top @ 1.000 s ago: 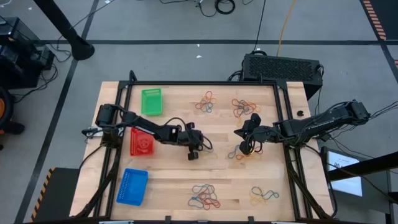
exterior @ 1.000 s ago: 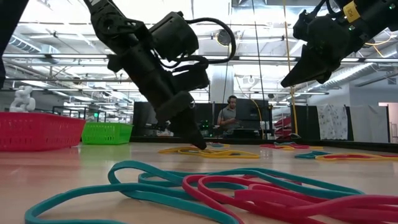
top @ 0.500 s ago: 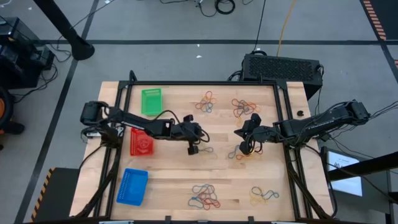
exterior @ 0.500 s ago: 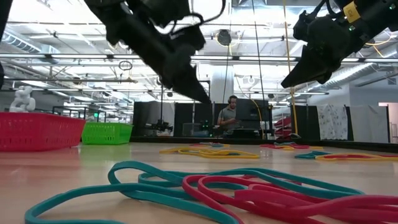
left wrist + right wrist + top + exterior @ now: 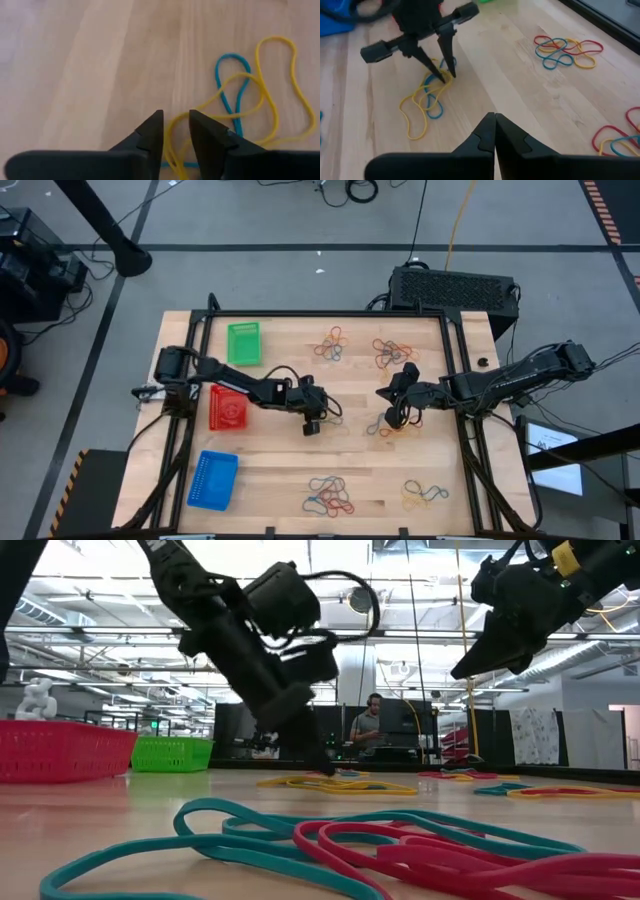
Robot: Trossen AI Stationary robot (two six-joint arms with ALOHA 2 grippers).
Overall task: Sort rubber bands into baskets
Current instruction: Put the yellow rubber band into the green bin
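Here, lay a yellow rubber band (image 5: 270, 95) tangled with a blue rubber band (image 5: 235, 90) mid-desk (image 5: 280, 460), long axis running ahead of the left gripper (image 5: 175, 131). Straddled one yellow strand between slightly parted tips, nothing clamped. Hung nearby, shut and empty, the right gripper (image 5: 494, 127). Sat well apart past the left arm: red basket (image 5: 226, 409), green basket (image 5: 243, 343), blue basket (image 5: 213, 479). Nothing blocking.

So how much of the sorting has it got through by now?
Hardly any, it seems. The green basket and blue basket look empty; the red basket may hold something, though that is unclear. Right now the left gripper, fingers slightly apart, is down on a yellow rubber band. Several clusters wait on the table. The right gripper hovers, shut.
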